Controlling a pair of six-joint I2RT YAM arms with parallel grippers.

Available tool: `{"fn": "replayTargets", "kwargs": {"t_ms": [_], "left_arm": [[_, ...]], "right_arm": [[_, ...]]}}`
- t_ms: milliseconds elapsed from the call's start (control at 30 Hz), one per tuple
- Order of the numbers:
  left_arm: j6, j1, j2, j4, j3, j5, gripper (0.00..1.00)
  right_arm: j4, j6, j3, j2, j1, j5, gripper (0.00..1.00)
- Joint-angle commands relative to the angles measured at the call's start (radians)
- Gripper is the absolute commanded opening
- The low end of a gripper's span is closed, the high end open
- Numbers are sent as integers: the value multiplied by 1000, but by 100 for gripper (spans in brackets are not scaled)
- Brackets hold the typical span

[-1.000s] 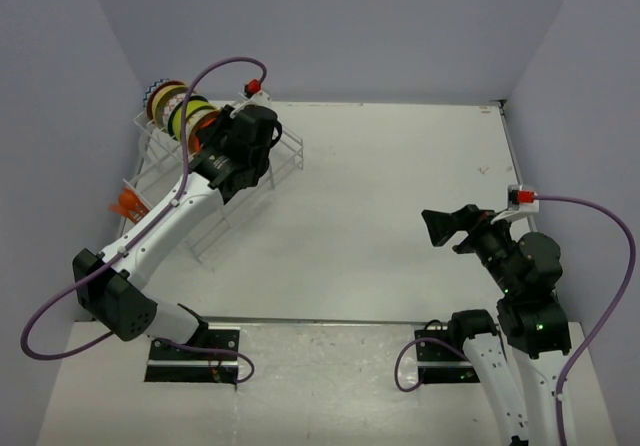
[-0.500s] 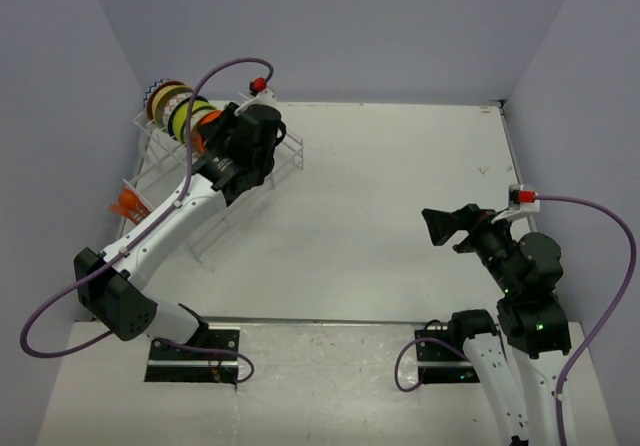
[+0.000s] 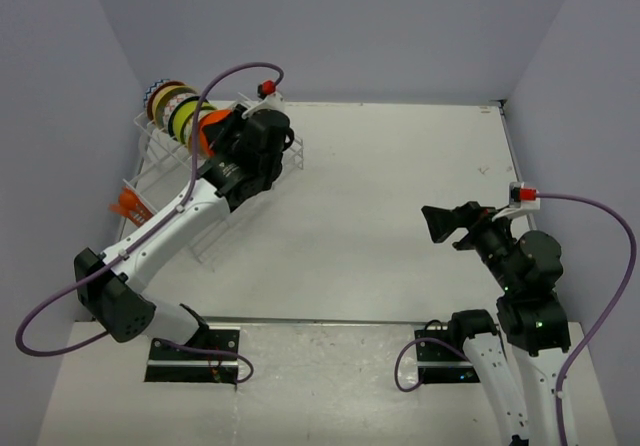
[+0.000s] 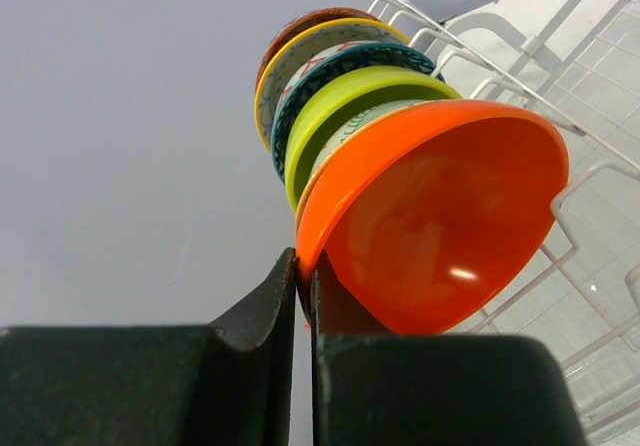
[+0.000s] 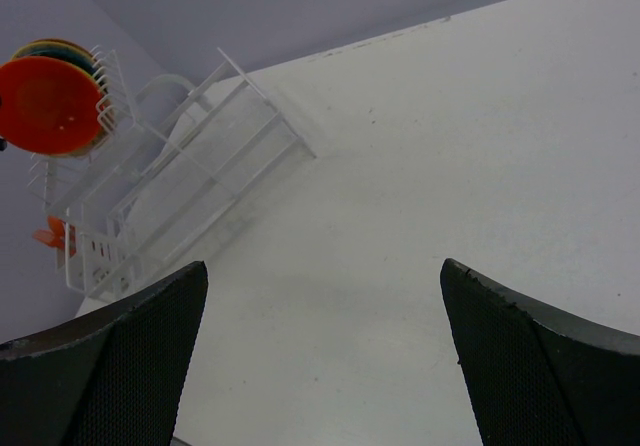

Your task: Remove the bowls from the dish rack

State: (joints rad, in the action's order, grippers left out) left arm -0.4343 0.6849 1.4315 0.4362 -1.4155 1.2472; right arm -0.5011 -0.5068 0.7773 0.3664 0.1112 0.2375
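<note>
The dish rack (image 3: 175, 191) stands at the table's far left, a white wire frame; it also shows in the left wrist view (image 4: 590, 216) and the right wrist view (image 5: 190, 196). Several bowls stand on edge at its far end (image 3: 172, 104). My left gripper (image 4: 305, 271) is shut on the rim of the orange-red bowl (image 4: 440, 216), the nearest of the row, a little lifted from the others. Behind it are the lime-green bowl (image 4: 350, 96), a teal-rimmed bowl (image 4: 330, 66) and more. My right gripper (image 5: 322, 296) is open and empty above the bare table at the right (image 3: 440, 226).
A small orange object (image 3: 128, 204) sits at the rack's left side. The grey walls close in at the far and left sides near the rack. The white table surface (image 3: 400, 186) spreads between the two arms.
My left gripper has moved slightly right and up with the orange-red bowl, drawing it away from the row. The right arm has not moved.
</note>
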Motion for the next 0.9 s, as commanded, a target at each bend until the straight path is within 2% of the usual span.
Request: {"fn": "replayTargets", "kwargs": {"t_ms": [0,333,433,500,533,600,633,733,800,833,867], "left_arm": [[-12,21,-58,-48,-40,21,0],[-20,31,-80,-96,-45,49,0],[-1,70,-92,-82,-57,44,0],[75,105,-98,-32,-77,14,0],[189,116,-94,75,-126,-56,0],[319,125,-92,247,-190,-197,0],[409,125,-108,269,-224,-360,0],[527,127,-173,220,-176,-634,0],[589,125,-183,194,-143,-753,0],[607,125,-177,193,-137,-787,0],[620,125,-168,190,-132,-822,0]], "right_arm": [[59,-18,-10,16,1,34,99],[72,-22,-10,35,1,42,99],[85,-25,-9,42,1,58,99],[113,-44,-6,54,1,91,99],[139,-64,-4,69,1,106,99],[168,-88,13,103,1,150,99],[205,-119,25,124,-1,228,99],[259,-186,112,250,13,412,99],[231,-159,181,347,128,381,99],[158,-94,276,374,192,221,99],[123,-57,328,438,328,136,99]]}}
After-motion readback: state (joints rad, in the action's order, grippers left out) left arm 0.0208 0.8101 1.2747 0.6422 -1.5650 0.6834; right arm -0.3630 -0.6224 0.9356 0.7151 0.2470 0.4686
